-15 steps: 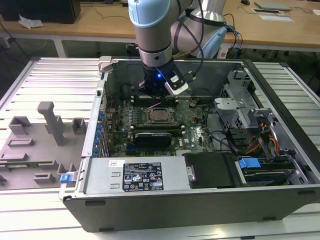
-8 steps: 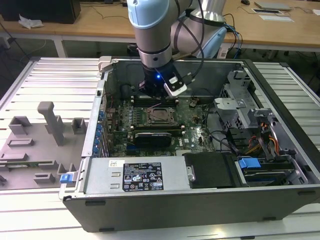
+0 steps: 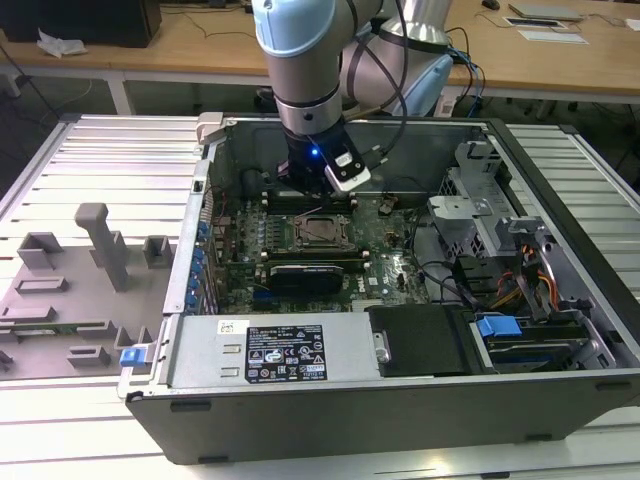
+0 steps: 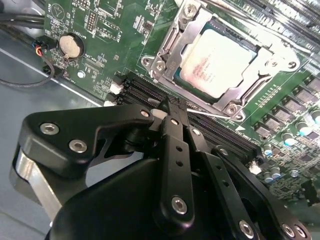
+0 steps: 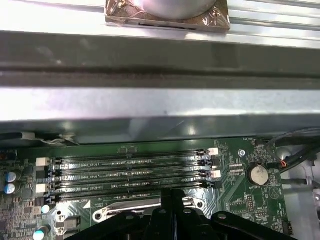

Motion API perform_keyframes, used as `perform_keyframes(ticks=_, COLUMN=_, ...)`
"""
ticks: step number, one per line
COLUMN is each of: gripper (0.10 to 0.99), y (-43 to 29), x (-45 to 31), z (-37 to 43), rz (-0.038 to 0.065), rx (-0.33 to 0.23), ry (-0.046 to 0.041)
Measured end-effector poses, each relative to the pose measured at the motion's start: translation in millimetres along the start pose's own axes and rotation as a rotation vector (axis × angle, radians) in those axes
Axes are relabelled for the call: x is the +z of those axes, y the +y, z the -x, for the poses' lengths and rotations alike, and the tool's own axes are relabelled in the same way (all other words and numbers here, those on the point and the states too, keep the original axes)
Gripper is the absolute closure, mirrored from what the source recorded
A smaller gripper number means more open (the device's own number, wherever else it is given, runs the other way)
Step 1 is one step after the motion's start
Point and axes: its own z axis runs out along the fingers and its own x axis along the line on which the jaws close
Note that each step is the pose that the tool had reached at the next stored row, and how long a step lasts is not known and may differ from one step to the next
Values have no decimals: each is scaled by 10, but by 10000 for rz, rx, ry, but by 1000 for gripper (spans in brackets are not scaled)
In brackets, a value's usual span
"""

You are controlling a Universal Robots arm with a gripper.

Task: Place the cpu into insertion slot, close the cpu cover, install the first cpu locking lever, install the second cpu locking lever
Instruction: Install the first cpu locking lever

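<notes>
The cpu (image 4: 218, 63) lies in the insertion slot (image 3: 322, 232), its dull silver face showing through the window of the cpu cover (image 4: 172, 50). The grey metal cover lies flat over the chip. My gripper (image 4: 167, 106) is shut with nothing between its black fingers. Its tip hangs just beside the socket's edge that faces the memory slots, close over a thin silver locking lever (image 4: 202, 111). I cannot tell whether the tip touches that lever. In the first wrist view the gripper (image 5: 172, 196) stands over the same lever (image 5: 127, 211). The exterior view has the gripper (image 3: 305, 192) low inside the case, just behind the socket.
Long black memory slots (image 5: 130, 172) run beside the socket. A coin battery (image 4: 70, 45) sits further off on the green board. The case wall (image 5: 160, 100) rises behind the slots. A black card (image 3: 310, 275), a drive cage (image 3: 480, 200) and cables crowd the case.
</notes>
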Motion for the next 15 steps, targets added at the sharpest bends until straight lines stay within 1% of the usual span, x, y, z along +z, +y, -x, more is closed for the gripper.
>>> perform_keyframes(ticks=6, gripper=980, y=38, x=12, z=-18, rz=-41, rx=214, ry=-46)
perform_keyframes(ticks=9, gripper=980, y=42, x=27, z=-23, rz=-92, rx=475, ry=-101)
perform_keyframes(ticks=11, gripper=980, y=39, x=44, z=-28, rz=-152, rx=783, ry=-166)
perform_keyframes(ticks=15, gripper=980, y=46, x=68, z=-42, rz=-204, rx=1048, ry=-223)
